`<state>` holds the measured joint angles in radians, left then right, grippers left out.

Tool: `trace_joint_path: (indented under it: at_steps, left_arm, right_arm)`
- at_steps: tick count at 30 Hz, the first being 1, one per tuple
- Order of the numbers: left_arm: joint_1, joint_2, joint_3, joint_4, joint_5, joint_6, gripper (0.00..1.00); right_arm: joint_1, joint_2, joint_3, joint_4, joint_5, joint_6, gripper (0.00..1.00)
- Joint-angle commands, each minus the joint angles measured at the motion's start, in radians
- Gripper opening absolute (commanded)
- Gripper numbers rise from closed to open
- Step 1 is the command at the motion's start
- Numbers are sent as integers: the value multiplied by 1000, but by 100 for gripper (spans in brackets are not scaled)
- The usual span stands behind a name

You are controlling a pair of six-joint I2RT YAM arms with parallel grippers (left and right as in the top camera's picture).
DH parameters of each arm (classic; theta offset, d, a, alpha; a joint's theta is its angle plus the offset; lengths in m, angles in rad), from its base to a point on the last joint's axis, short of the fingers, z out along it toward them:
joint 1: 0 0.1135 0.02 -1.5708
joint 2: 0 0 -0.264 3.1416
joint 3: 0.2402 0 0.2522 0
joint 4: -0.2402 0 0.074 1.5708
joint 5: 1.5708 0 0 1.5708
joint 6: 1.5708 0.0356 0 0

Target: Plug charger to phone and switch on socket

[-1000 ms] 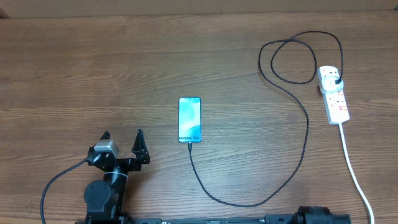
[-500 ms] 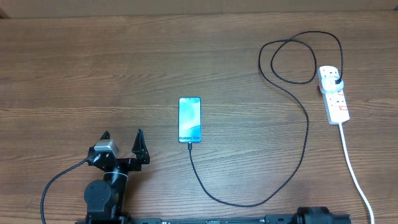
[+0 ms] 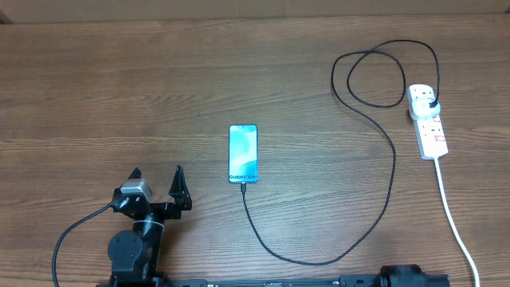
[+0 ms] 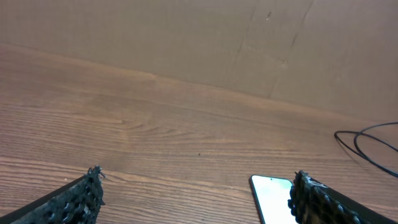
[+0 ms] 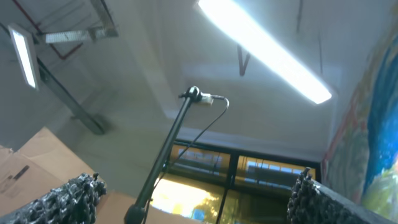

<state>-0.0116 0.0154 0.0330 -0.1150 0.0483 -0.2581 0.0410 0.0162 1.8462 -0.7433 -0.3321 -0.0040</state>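
The phone (image 3: 244, 153) lies flat mid-table, screen light blue; its top also shows in the left wrist view (image 4: 270, 198). The black charger cable (image 3: 374, 215) runs from the phone's near end in a wide curve, loops at the far right, and ends in a white adapter (image 3: 431, 102) seated in the white power strip socket (image 3: 428, 121). My left gripper (image 3: 157, 177) is open and empty, to the near left of the phone; its fingers frame bare wood (image 4: 196, 196). My right gripper (image 5: 199, 186) is open, empty and points up at the ceiling; its arm sits at the table's near edge (image 3: 408, 277).
The socket's thick white cord (image 3: 457, 227) runs from the strip to the near right corner. A brown cardboard wall (image 4: 186, 43) stands along the table's far edge. The right wrist view shows a ceiling light (image 5: 261, 46) and a stand with a cable (image 5: 168, 146).
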Motion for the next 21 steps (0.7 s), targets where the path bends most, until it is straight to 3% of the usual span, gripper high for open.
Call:
trace_joint_path:
  at_steps: [1,14,21]
  left_arm:
    - [4,-10,-11,4,-11,15,100]
    - [4,-10,-11,4,-11,15,100]
    - [4,-10,-11,4,-11,15,99]
  right_arm:
    - [0,-11,6,33,45,-5,100]
    - [-55,-10,-3,154,151,-2,100]
    - [-54,-10,-120,209,148,50,100]
